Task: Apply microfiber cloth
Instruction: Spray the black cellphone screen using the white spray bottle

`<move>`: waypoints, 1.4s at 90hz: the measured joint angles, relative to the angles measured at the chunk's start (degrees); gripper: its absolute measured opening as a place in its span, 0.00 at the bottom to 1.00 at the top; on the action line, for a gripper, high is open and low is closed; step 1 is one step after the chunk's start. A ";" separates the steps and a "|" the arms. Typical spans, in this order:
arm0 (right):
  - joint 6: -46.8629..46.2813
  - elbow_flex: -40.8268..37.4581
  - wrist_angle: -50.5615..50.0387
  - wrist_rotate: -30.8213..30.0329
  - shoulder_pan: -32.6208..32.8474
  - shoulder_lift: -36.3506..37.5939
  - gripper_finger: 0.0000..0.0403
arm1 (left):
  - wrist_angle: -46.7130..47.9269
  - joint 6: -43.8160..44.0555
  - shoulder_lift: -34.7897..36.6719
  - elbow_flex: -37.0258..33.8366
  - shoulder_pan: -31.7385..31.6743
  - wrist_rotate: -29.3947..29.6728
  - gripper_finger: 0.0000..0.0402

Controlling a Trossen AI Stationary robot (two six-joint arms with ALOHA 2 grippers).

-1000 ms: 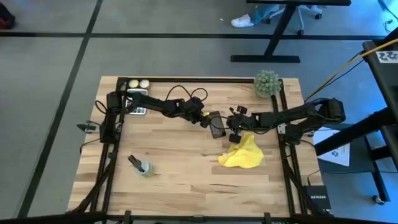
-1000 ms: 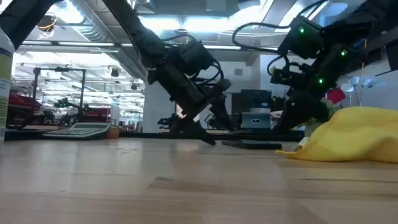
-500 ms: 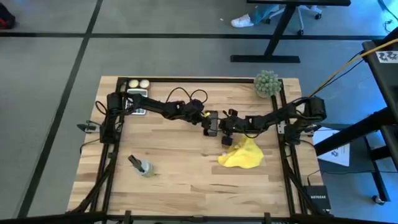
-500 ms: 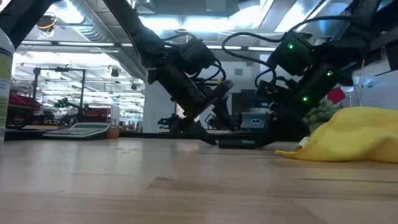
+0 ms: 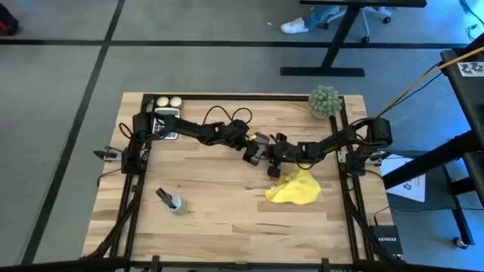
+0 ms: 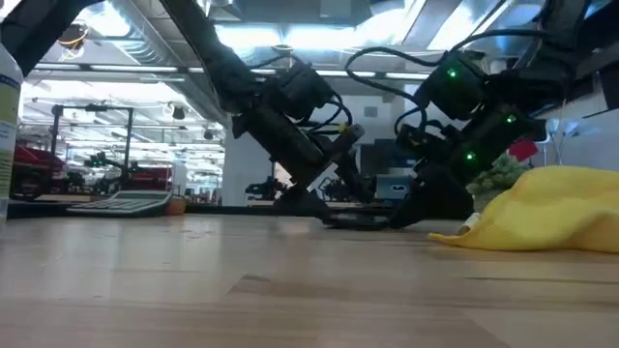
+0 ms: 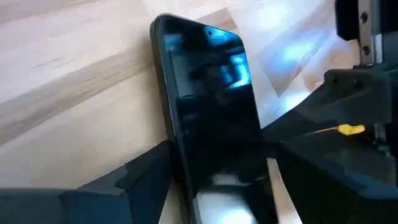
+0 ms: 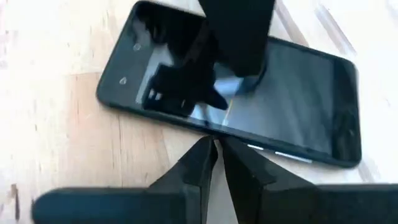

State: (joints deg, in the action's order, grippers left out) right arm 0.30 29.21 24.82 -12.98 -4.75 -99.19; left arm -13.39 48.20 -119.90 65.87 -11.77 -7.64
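One cloth (image 5: 294, 187), one phone (image 7: 211, 124), one spray bottle (image 5: 172, 201), two arms. Cloth: bright yellow, crumpled in a loose heap, lies free on the table (image 5: 227, 219), right of centre, just near of both grippers. Left gripper (image 7: 214, 171) has its fingers spread either side of the phone's end, clamping it. Right gripper (image 8: 217, 152) sits at the phone's long edge, fingertips pinched together, holding nothing.

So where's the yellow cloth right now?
In the high view, the yellow cloth lies loose on the table's right half, just in front of the right end effector and the black phone.
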 joint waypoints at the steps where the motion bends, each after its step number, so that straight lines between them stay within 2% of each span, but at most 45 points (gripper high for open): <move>1: 0.00 0.02 0.09 -0.10 0.00 0.07 0.08 | -0.21 -0.17 -0.01 0.06 0.01 -0.42 0.66; 11: 0.84 0.02 1.84 -0.96 -0.03 0.06 0.08 | -1.43 -0.59 -0.09 0.22 0.28 -3.65 0.66; 24: 2.16 -0.03 5.60 -1.00 -0.14 -0.13 0.08 | -2.93 -2.29 -0.11 0.13 0.42 -4.64 0.66; 34: 3.02 0.02 5.24 -1.89 -0.16 -0.07 0.08 | -2.48 -4.26 -0.11 0.13 0.47 -4.69 0.60; 44: 3.04 0.00 5.10 -1.88 -0.13 -0.06 0.08 | -1.74 -7.42 -0.11 0.13 0.77 -4.65 0.46; 62: 2.73 -0.05 0.12 -0.14 -0.07 3.88 0.08 | -1.64 -10.70 -0.11 0.06 0.74 -4.33 0.08; 66: 2.73 -0.09 -2.71 0.24 -0.04 5.91 0.08 | -1.98 -11.53 0.01 0.06 0.78 -4.37 0.04; 83: -0.34 0.02 -17.17 -0.13 -0.13 20.15 0.08 | 0.80 -17.73 2.93 -0.15 2.19 -4.55 0.03; 98: -7.70 0.05 -36.18 10.24 -0.13 35.72 0.08 | 6.03 -22.93 9.95 -0.09 3.25 -0.84 0.03; 105: -11.82 -0.24 -41.95 12.23 0.12 39.80 0.08 | 6.76 -25.13 13.14 -0.07 3.67 0.09 0.02; 110: -13.80 -0.96 -42.27 9.94 1.09 41.09 0.08 | 6.44 -26.39 15.23 -0.04 3.93 0.19 0.02; 115: -14.93 -1.54 -40.92 4.74 2.33 41.28 0.08 | 6.20 -27.24 16.70 0.00 4.30 0.43 0.02; 120: -15.07 -1.58 -36.82 -0.30 3.60 40.92 0.08 | 5.79 -27.79 17.59 0.10 4.69 0.89 0.02; 126: -14.06 -1.21 -31.03 -3.39 4.52 40.60 0.08 | 5.41 -27.94 17.59 0.11 5.18 0.78 0.02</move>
State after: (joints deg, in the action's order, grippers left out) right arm -13.77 28.00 -6.20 -16.37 -0.24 -58.59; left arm -7.98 20.26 -102.31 65.98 -6.59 -6.86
